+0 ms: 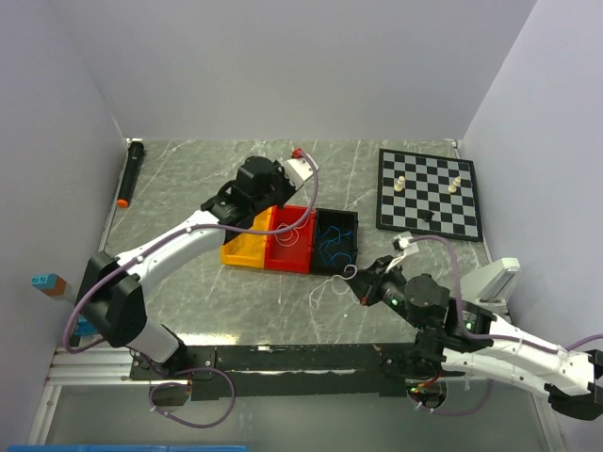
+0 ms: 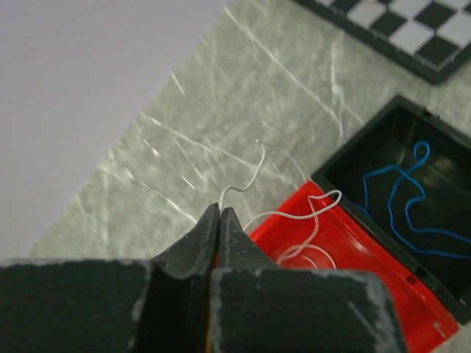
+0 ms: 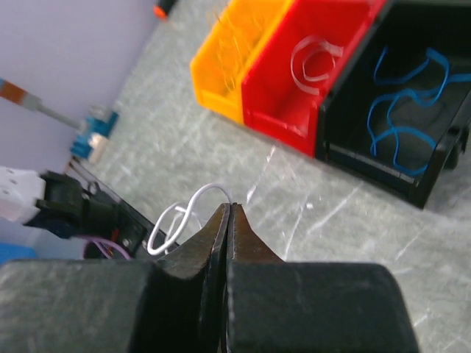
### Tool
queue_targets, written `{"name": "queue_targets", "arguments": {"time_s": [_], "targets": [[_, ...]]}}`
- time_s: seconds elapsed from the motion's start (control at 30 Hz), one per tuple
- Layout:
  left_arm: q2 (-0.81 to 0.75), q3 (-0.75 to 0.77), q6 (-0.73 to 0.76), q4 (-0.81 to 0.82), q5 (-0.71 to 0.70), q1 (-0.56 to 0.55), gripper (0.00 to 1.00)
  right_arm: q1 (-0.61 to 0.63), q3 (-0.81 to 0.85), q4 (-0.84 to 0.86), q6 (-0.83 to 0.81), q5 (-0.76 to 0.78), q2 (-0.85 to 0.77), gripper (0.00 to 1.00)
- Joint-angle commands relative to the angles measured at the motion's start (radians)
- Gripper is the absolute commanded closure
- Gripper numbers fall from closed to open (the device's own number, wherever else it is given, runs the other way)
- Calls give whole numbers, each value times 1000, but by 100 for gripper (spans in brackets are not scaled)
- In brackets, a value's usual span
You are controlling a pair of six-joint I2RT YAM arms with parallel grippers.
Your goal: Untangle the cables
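Left arm stretches from its base across the table (image 1: 179, 179) to the red bin (image 2: 383, 273), the left gripper (image 2: 220, 215) pinched tight on a white wire (image 2: 254, 168). Its free end curls up and away from the tips, and the rest loops down into the bin. Right arm reaches toward the table's middle, the right gripper (image 3: 227, 212) clamped on a second white wire (image 3: 171, 223) that loops out sideways in front of the bins. A blue wire (image 2: 397, 193) lies squiggled in the black bin (image 2: 360, 147).
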Motion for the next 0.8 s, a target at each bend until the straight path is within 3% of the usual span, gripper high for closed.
{"name": "queue_targets", "arguments": {"time_s": [0.0,0.1,0.23,0.47,0.77], "targets": [[49,13,-40,-56,-22,-15,99,3,65,-19,-50,64,-31,100],[108,7,-2,-111,-196,-62,99,2,89,-44,-65,86,-41,100],[118,-10,-58,-172,-203,-64,99,-3,132,-72,-97,113,-31,100],[17,-117,-109,-139,-246,-38,99,-23,148,-82,-122,124,-15,100],[-14,-161,-51,-167,-231,-56,99,-57,129,-64,-85,84,18,100]]}}
